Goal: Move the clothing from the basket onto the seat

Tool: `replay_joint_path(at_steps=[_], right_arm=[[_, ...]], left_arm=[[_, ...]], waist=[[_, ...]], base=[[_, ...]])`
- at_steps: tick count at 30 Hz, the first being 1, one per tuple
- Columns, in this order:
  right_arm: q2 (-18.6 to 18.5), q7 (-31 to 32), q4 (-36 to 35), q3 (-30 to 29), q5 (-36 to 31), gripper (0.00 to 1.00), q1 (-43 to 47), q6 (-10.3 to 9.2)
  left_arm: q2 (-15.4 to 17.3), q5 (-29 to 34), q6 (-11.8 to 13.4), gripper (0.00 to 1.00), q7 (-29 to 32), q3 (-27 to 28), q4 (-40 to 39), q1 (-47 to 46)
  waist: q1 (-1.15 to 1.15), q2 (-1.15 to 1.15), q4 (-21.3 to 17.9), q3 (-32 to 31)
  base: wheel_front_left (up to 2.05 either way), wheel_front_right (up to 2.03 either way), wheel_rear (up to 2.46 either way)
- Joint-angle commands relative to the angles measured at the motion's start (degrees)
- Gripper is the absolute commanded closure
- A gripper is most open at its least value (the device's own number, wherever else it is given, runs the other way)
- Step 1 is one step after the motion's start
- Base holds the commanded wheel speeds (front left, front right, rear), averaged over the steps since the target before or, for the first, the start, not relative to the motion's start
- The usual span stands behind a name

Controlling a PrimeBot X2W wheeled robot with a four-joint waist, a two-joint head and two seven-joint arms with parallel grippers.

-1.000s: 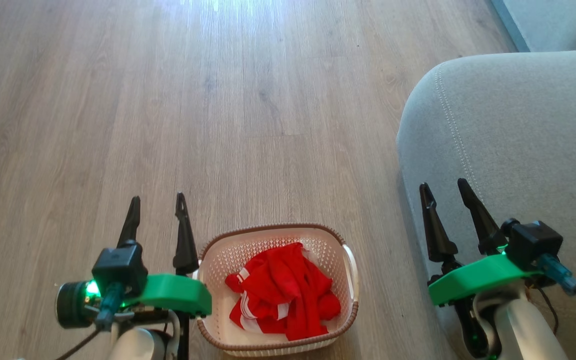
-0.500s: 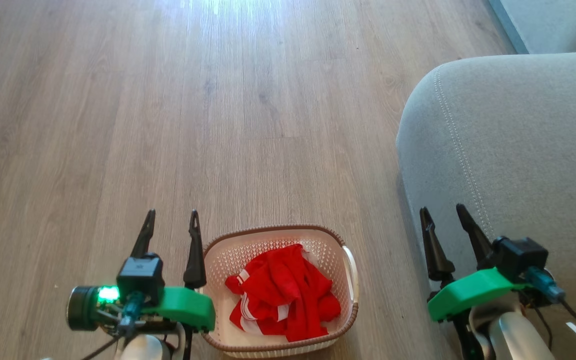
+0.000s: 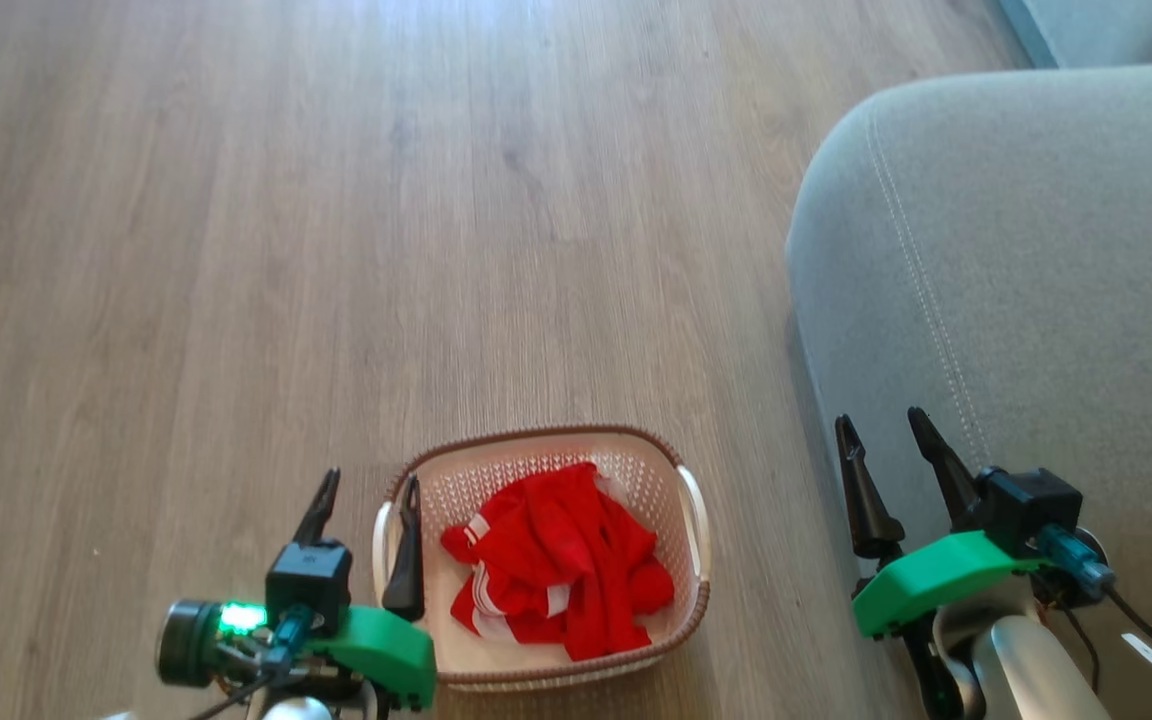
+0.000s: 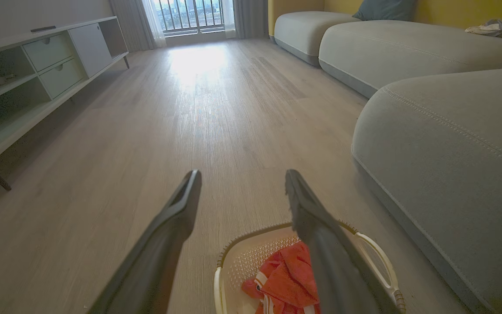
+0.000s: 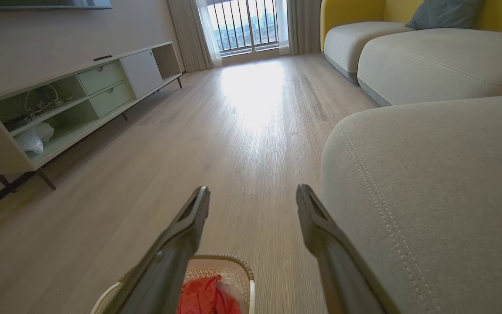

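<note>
Your left gripper (image 3: 370, 480) is nearer, jaws spread. The clothing (image 3: 556, 560) lies in the basket (image 3: 536, 435) at its middle, heaped 11-to-5. Your right gripper (image 3: 878, 418), jaws spread too, hangs beside the seat (image 3: 1036, 250).

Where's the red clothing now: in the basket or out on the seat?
In the basket. The clothing lies crumpled within its walls, on the floor beside the seat.
</note>
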Motion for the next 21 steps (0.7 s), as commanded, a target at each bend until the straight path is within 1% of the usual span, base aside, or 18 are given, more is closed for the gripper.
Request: replay_joint_path(at_steps=[1,6,11,13,16,17,18,19,20,21], right_arm=[[-0.6,-0.7,-1.6,1.2,0.2,0.00,-2.6,0.00],[-0.6,-0.7,-1.5,0.7,-0.5,0.00,-4.0,0.00],[-0.6,-0.7,-2.2,0.4,-1.5,0.00,-5.9,0.00],[-0.6,-0.7,-2.5,0.3,-1.9,0.00,-6.6,0.00],[-0.6,-0.7,-3.3,-0.1,-2.3,0.00,-7.7,0.00],[-0.6,-0.7,-4.0,-0.2,-2.6,0.00,-8.5,0.00],[-0.6,-0.7,-4.3,-0.2,-2.9,0.00,-8.9,0.00],[-0.6,-0.7,-4.3,-0.2,-2.9,0.00,-8.9,0.00],[-0.6,-0.7,-5.5,0.0,-3.2,0.00,-9.8,0.00],[-0.6,-0.7,-5.9,0.0,-3.1,0.00,-10.0,0.00]], left_arm=[[-0.3,0.6,-0.2,0.00,-0.7,1.9,-1.3,-2.1],[-0.4,0.7,-2.1,0.00,-0.7,0.6,4.0,-4.4],[-0.4,0.5,-3.2,0.00,-0.7,-0.6,8.2,-8.3],[-0.4,-0.5,-3.9,0.00,-0.7,-1.1,11.6,-10.1],[-0.4,-1.6,-4.8,0.00,-0.7,-1.6,17.3,-14.5],[-0.4,-0.6,-5.2,0.00,-0.7,-2.2,19.3,-17.8],[-0.4,-0.2,-5.5,0.00,-0.7,-2.4,20.1,-19.3],[-0.4,-0.2,-5.5,0.00,-0.7,-2.4,20.1,-19.3],[-0.4,1.2,-6.5,0.00,-0.7,-3.2,22.9,-23.1],[-0.3,1.7,-6.9,0.00,-0.7,-3.5,24.1,-24.2]], waist=[[0.00,0.00,-0.3,0.8],[0.00,0.00,-0.9,6.1],[0.00,0.00,-1.8,12.7],[0.00,0.00,-2.3,15.4],[0.00,0.00,-3.0,19.9],[0.00,0.00,-3.6,23.0],[0.00,0.00,-3.8,24.4],[0.00,0.00,-3.8,24.4],[0.00,0.00,-4.6,28.3],[0.00,0.00,-4.9,29.5]], base=[[0.00,0.00,0.00],[0.00,0.00,0.00],[0.00,0.00,0.00],[0.00,0.00,0.00],[0.00,0.00,0.00],[0.00,0.00,0.00],[0.00,0.00,0.00],[0.00,0.00,0.00],[0.00,0.00,0.00],[0.00,0.00,0.00]])
